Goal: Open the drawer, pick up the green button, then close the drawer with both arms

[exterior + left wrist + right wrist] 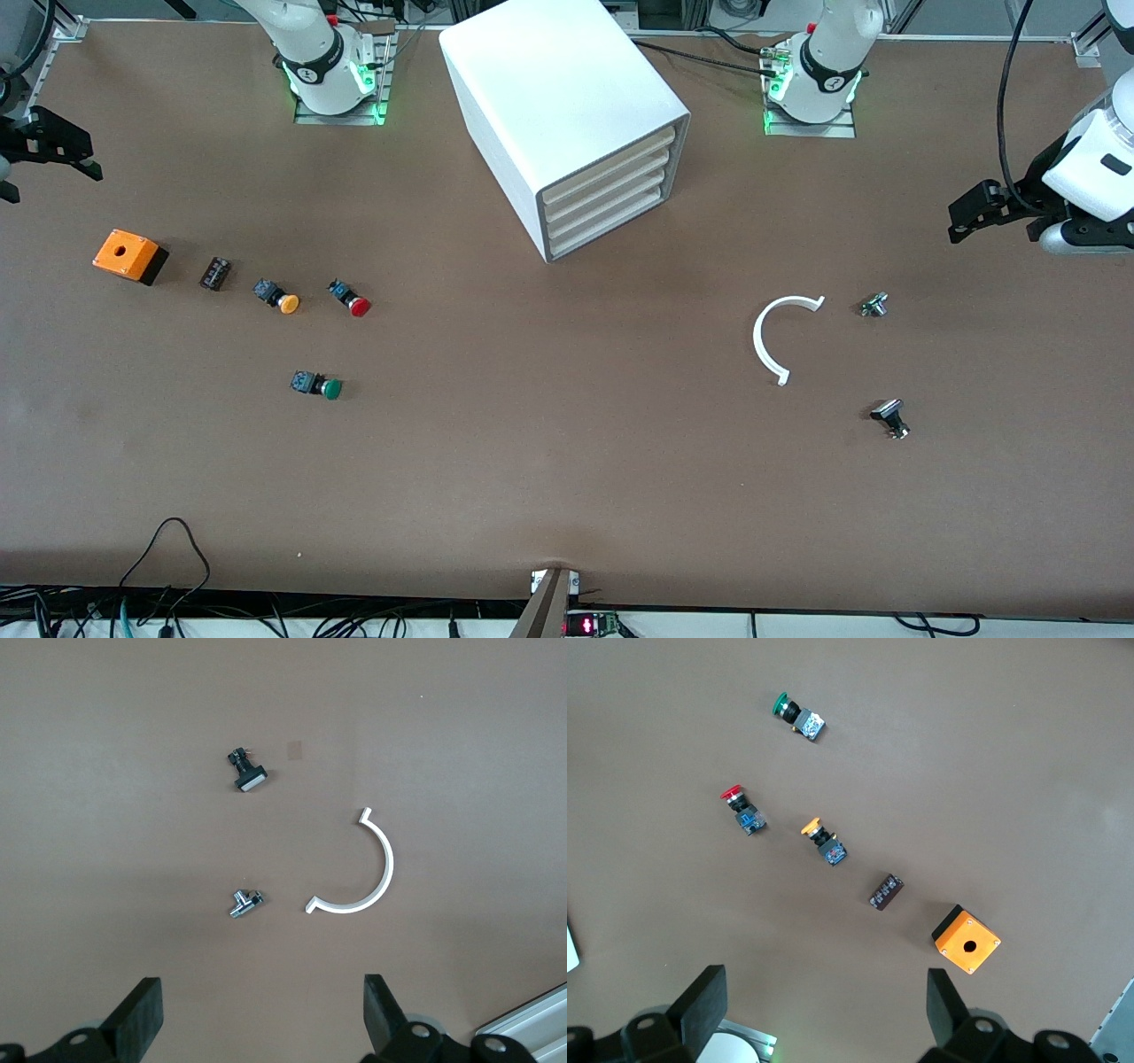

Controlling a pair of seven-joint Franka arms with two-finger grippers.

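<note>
- On the brown counter (567, 443), between the two arm bases, stands a big white cabinet (549, 89) with four cream-fronted drawers stacked in its face.
- All four sit flush and closed; the lowest drawer (611, 226) is shut like the three above it.
- Toward the right arm's end of the counter lies the green button (319, 385), resting on its side on the bare surface, outside the cabinet and nearer to the front camera than the other buttons.
- Farther from that camera sits a red button (352, 299), and beside it an orange-yellow button (277, 296).
- Next in that row comes a small dark block (215, 273), then an orange box (129, 255) with a hole in its top and a black base.
- Toward the left arm's end lies a white curved strip (772, 332), shaped like an open half ring.
- Near it are two small metal parts: one (873, 305) beside the strip's upper tip, the other (890, 417), with a dark flat head, nearer to the front camera.
- Left hand (974, 217) hangs over the counter's edge at its own end, fingers spread wide and holding nothing.
- Right hand (55, 151) hangs over the counter's edge at the other end, fingers also spread wide and empty.
- Both arms wait well apart from the cabinet and the buttons.
</note>
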